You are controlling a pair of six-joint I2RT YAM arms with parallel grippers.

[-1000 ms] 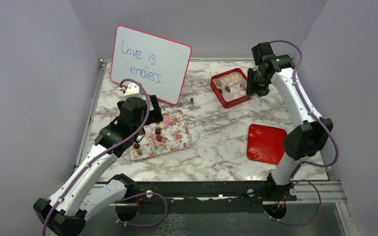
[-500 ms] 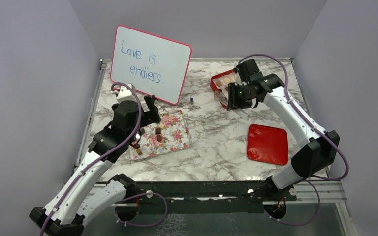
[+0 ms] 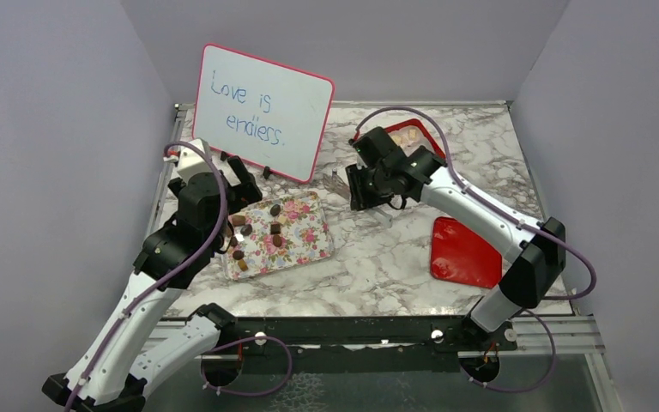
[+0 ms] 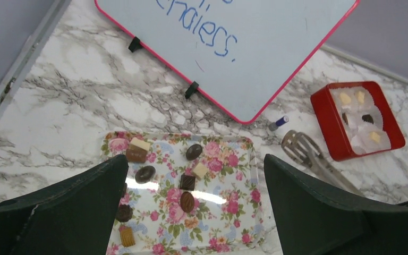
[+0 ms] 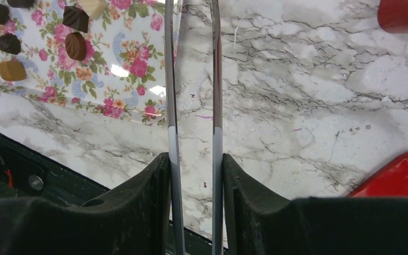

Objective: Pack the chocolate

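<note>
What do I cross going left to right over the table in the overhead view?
floral tray carrying the chocolates → right gripper clamped on the tongs → red box → red lid

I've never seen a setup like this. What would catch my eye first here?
A pink-framed whiteboard reading "Love is endless." stands at the back left of the marble table. In front of it, small chocolates lie scattered on a floral tray. Near the table's middle, the right arm's jaws pinch metal tongs, with an open red box behind.
</note>
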